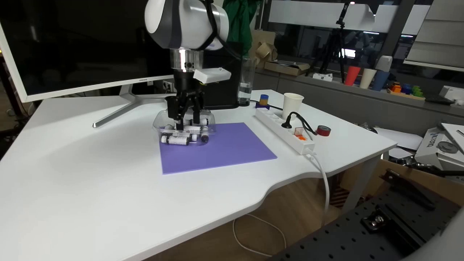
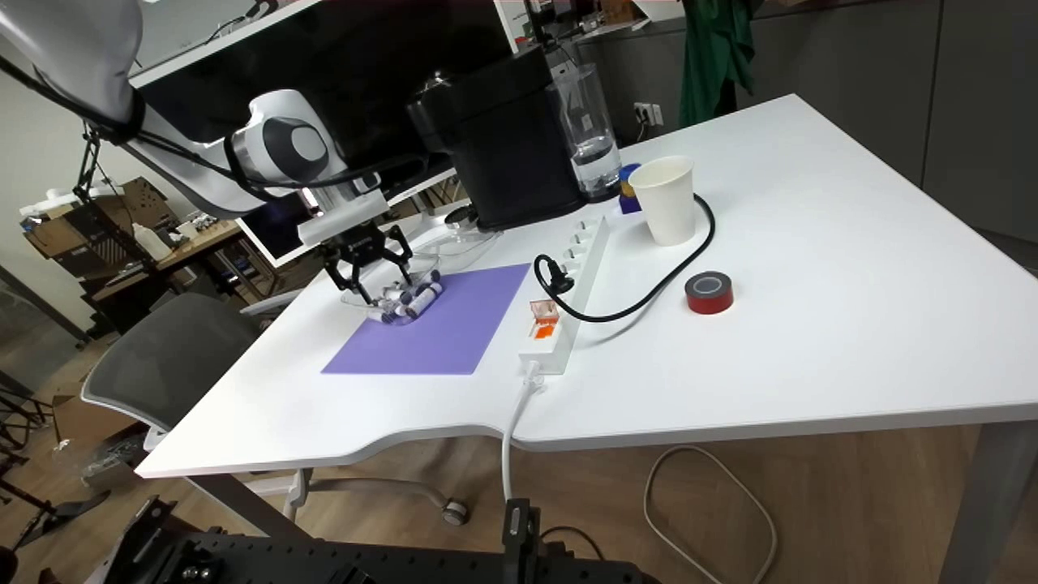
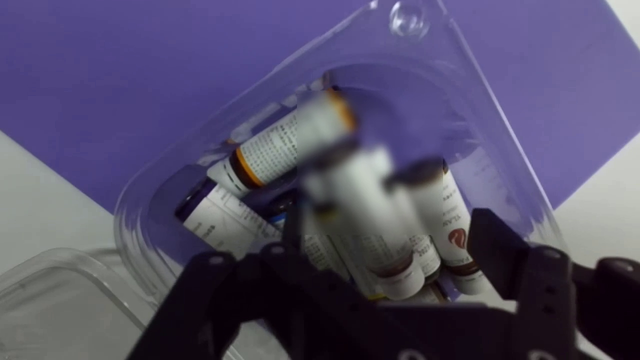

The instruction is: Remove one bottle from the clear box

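Note:
The clear box sits on the purple mat, and several small brown bottles with white labels and white caps lie in it. In the wrist view one bottle has an orange band and another bottle has a red mark. The middle of that view is blurred. My gripper is open, with its fingers spread either side of a few bottles; I cannot tell whether they touch. In both exterior views the gripper points down into the box, among the bottles.
The purple mat lies under the box. A clear plastic piece is beside the box. A monitor stand, a tall black box and a glass cylinder stand behind. A power strip, paper cup and tape roll lie to the right of the mat.

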Robot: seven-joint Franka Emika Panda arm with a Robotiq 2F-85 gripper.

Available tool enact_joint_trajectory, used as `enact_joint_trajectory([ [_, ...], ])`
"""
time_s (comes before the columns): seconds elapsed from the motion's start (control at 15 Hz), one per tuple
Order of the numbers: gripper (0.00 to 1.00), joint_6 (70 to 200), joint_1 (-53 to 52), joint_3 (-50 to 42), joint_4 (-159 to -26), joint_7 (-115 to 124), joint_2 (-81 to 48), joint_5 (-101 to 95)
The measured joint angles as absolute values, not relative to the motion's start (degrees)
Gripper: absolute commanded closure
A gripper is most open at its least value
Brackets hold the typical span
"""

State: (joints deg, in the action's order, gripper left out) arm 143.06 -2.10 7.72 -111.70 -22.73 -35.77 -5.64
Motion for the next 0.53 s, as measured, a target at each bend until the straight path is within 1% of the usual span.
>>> enact_joint_trajectory([
  [0.27, 0.75, 143.06, -2.07, 7.71, -111.09, -22.73, -36.45, -5.66],
  [0.4, 0.88, 143.06, -2.02, 7.7, -110.86, -22.73, -36.62, -5.67],
  [0.47, 0.95, 143.06, -1.99, 7.7, -110.78, -22.73, -36.66, -5.67],
  [0.53, 0.95, 143.04, -1.95, 7.7, -110.73, -22.73, -36.66, -5.67],
])
